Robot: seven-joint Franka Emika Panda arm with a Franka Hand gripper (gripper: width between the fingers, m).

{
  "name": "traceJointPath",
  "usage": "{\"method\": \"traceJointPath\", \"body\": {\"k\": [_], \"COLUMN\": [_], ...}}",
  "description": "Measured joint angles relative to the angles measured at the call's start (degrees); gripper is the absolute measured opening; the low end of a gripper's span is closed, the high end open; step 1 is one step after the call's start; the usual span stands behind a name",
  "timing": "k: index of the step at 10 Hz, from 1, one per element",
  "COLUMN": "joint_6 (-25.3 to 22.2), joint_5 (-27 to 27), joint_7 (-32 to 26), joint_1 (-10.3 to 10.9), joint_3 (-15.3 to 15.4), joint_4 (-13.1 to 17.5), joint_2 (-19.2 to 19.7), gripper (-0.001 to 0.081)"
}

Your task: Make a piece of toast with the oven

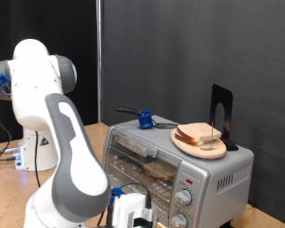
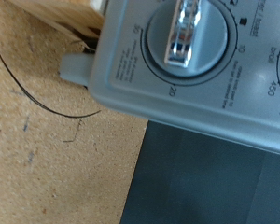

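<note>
Black curtain behind, tan wooden table point(image 1: 5, 190) below; your white Panda arm point(image 1: 62, 142) fills the exterior view's left and bends down to the exterior view's bottom. You have the gripper point(image 1: 133, 215) low at the oven's front, near the bottom edge of the exterior view, just beside the knob column; fingers are cropped and hidden there, so I cannot tell if they are spread or closed, and nothing shows between them. Oven point(image 1: 171, 161) sits on the table at the exterior view's right, silver-grey, glass door appears closed. Through the glass you can see a tan slice, the piece of toast point(image 1: 160, 171), lying on the inner rack. On the oven's roof sits a round wooden plate point(image 1: 199, 144) with more bread slices point(image 1: 201, 136) stacked on it. Behind the plate stands a black bracket point(image 1: 221, 112); a whisk-like utensil with a black handle and a blue block on it lies on the roof toward the exterior view's left. Wrist view shows you are right up against a shiny oven knob point(image 2: 187, 37) with dial numbers around it, the oven's grey corner foot point(image 2: 79, 67) on the chipboard surface, and a thin dark wire point(image 2: 33, 93) curving across that surface. No fingertips show in the wrist view.
</note>
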Motion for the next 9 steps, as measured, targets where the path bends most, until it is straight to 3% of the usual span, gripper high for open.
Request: {"method": "traceJointPath", "body": {"k": [4, 9], "joint_6": [2.28, 2.62], "joint_5": [0.14, 0.43], "joint_7": [-1.06, -0.55], "joint_1": [1.67, 2.22], "joint_3": [0.54, 1.87], "joint_4": [-0.35, -0.84], "joint_2": [-0.19, -0.98], "gripper": [0.0808, 0.0808]}}
